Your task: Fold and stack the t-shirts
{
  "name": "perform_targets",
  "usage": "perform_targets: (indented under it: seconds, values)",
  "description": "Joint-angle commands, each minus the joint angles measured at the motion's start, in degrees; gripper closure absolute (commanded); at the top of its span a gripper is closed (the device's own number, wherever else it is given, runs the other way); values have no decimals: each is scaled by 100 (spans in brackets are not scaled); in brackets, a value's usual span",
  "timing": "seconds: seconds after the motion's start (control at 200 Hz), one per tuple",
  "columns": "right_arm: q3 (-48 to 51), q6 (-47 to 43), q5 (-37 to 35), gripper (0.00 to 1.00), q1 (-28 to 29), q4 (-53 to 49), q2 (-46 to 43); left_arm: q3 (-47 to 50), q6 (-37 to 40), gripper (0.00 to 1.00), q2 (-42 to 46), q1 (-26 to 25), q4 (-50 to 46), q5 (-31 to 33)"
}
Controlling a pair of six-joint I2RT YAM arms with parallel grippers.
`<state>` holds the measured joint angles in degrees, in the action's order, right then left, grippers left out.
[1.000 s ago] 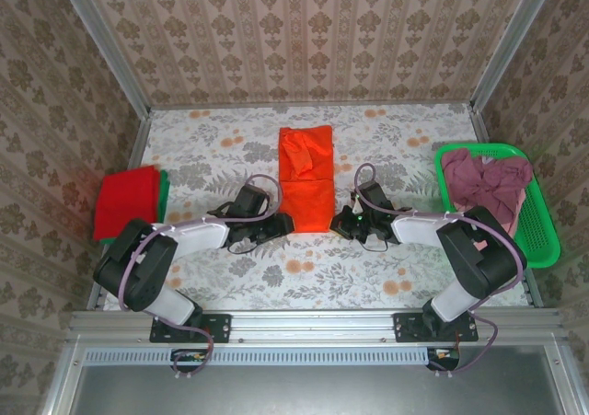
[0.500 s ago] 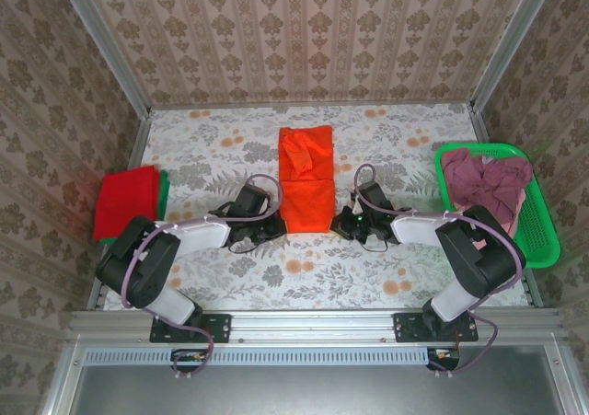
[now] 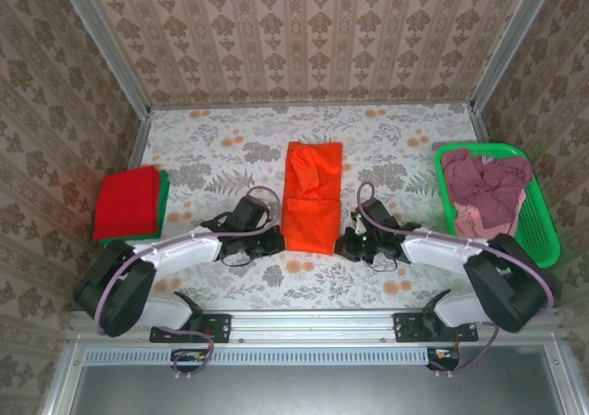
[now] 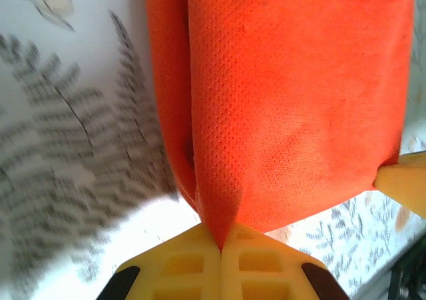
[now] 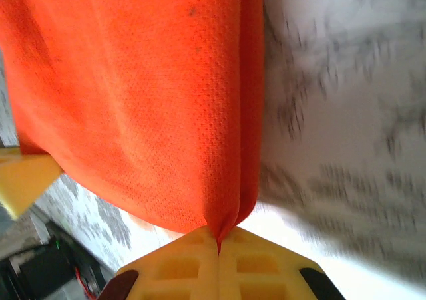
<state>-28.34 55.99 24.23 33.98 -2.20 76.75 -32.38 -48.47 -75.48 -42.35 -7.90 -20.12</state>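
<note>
left gripper (image 3: 273, 241) and right gripper (image 3: 344, 246) are each pinching a near corner of the orange tee (image 3: 313, 199), jaws clamped on cloth, likely for folding it evenly.

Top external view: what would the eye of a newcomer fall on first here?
First, the bright orange t-shirt, folded long in the middle, with the left claw and the right claw each shut on a near corner of it. Next, the red t-shirt, folded at the left edge, and the green basket of mauve t-shirts at the right.
</note>
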Motion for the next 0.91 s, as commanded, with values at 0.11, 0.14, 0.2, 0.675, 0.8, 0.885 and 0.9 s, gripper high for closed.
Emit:
perform_targets:
  seconds: [0.11, 0.14, 0.2, 0.675, 0.8, 0.885, 0.9]
  values:
    - [164, 438, -157, 100, 500, -1093, -1110, 169, -458, 100, 781, -522, -940, 195]
    - [89, 452, -199, 100, 551, -1245, -1275, 120, -468, 100, 902, -578, -1077, 233]
    - [-118, 415, -318, 100, 584, -1578, -1572, -74, -405, 100, 1093, -600, -1373, 285]
    - [-2026, -673, -839, 100, 259, -2190, -1623, -1890, 801, 100, 886, 90, -2190, 241]
    - [-2405, -958, -777, 100, -33, -1971, -1153, -2300, 1217, 100, 415, 388, -2067, 97]
    - [-2589, -959, -693, 100, -270, -1895, -842, -2606, 1436, 100, 23, 597, -2006, -26]
    - [-2609, -958, -675, 100, -311, -1865, -797, -2667, 1473, 100, -54, 627, -2005, -53]
